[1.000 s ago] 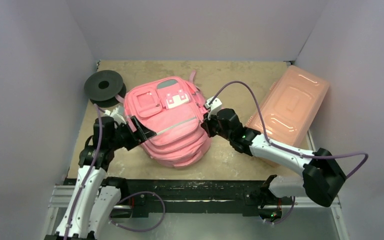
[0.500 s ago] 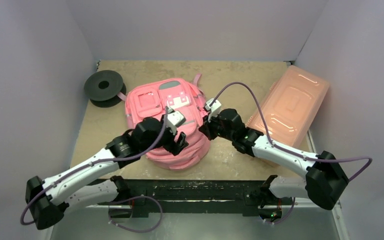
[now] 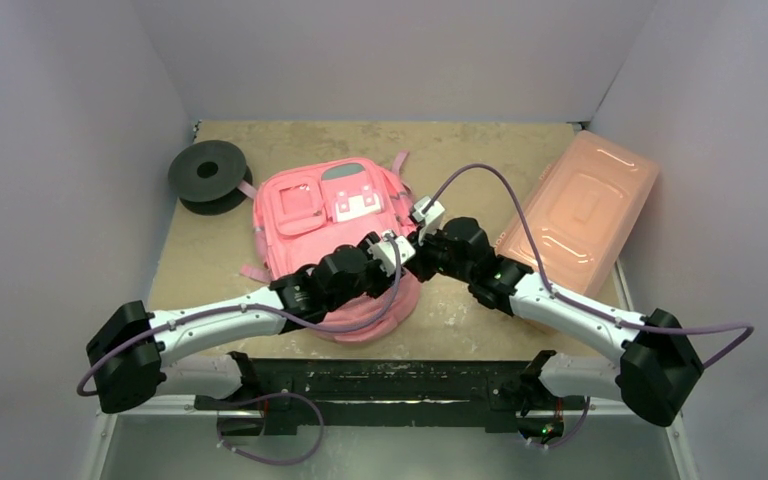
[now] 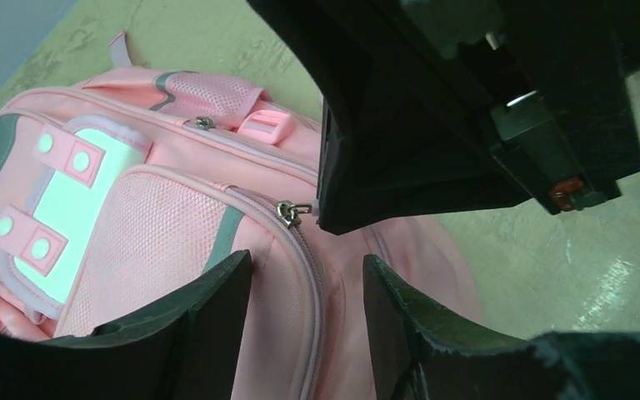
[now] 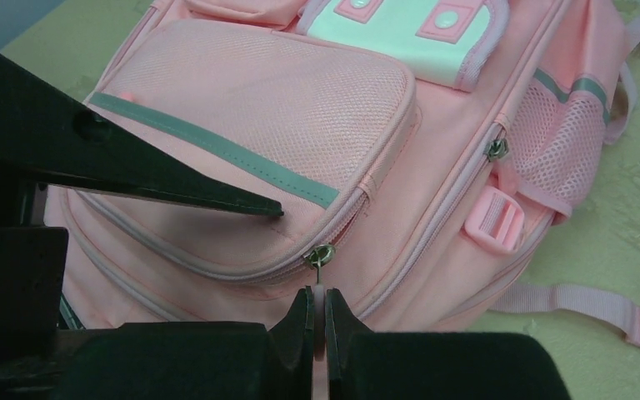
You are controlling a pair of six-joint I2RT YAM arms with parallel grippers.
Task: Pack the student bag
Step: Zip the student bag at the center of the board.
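- The student bag (image 3: pixel 310 215) lies flat, front up, in the middle of the table (image 3: pixel 460 150). A black spool (image 3: pixel 207 172) sits to its far left and a rigid salmon box (image 3: pixel 580 210) to its right.
- My right gripper (image 5: pixel 318 292) is pinched fully closed on the thin tab hanging from the zip pull (image 5: pixel 322 257), at a corner of the front pocket on the bag's right side.
- My left gripper (image 4: pixel 307 260) is partly spread and straddles a zip seam. It holds nothing, and I cannot tell whether it touches the cloth.
- Both wrists crowd the same spot, so a careless move could knock them together.
- The tab looks narrow and smooth, and a sideways tug may slide it out of the pinch.
- The bag is soft padded fabric and mesh with a grey stripe, and nothing anchors it. Pulling the zip could drag the whole bag instead of running the slider.
- The zip track curves at that corner, and I expect it may bind there.
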